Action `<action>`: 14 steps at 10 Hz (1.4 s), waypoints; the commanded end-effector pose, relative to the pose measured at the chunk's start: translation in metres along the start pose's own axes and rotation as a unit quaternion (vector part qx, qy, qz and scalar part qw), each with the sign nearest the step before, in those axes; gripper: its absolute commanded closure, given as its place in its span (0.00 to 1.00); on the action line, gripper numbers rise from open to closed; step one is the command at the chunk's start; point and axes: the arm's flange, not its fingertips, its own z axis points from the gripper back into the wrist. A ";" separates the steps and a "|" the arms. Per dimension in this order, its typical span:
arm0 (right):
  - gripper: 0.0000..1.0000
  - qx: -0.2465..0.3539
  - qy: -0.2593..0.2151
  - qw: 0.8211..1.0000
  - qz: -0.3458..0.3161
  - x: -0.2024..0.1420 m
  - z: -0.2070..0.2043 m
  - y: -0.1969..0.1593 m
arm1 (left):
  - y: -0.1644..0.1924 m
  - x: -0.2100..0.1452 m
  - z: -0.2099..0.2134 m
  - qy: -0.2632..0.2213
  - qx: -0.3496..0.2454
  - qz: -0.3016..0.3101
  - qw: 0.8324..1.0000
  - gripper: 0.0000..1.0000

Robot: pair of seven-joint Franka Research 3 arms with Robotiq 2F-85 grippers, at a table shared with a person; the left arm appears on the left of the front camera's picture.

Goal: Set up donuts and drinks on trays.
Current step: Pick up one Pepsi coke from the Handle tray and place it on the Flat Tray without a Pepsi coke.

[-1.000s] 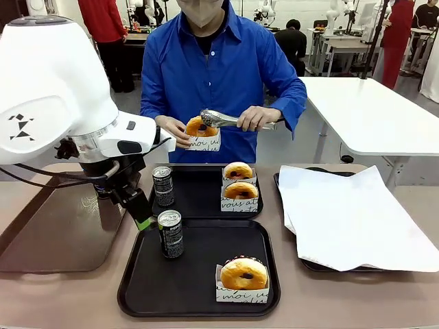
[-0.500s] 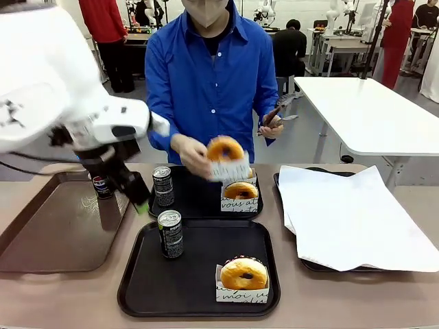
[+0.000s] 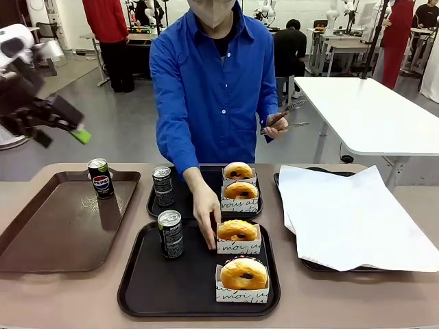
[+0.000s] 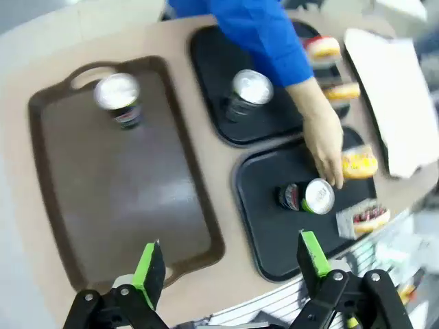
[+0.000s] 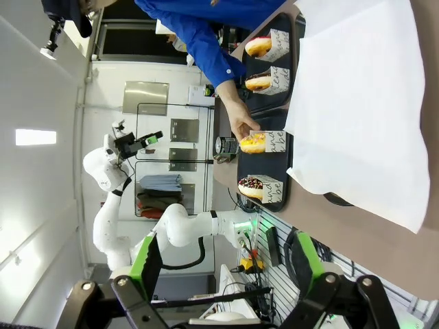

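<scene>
Up and away goes the left claw, spread empty, clearing room: the person's hand now sets a sleeved golden donut onto the near matte black tray. Left wrist: slim can beside it. Right wrist: right claw spread, idle.

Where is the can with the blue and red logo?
In the front view, the can stands alone at the far end of the brown tray, on the table's left.
</scene>
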 end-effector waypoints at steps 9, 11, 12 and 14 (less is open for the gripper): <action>0.00 0.006 -0.001 1.000 0.003 0.000 0.001 0.001 | 0.179 -0.026 0.013 -0.022 -0.034 0.188 0.981 0.00; 0.00 0.006 -0.001 1.000 0.003 0.000 0.001 0.001 | 0.179 -0.026 0.013 -0.022 -0.034 0.188 0.981 0.00; 0.00 0.006 -0.001 1.000 0.003 0.000 0.001 0.001 | 0.179 -0.026 0.013 -0.022 -0.034 0.188 0.981 0.00; 0.00 0.006 -0.001 1.000 0.003 0.000 0.001 0.001 | 0.197 -0.005 0.010 0.027 -0.094 0.261 0.960 0.00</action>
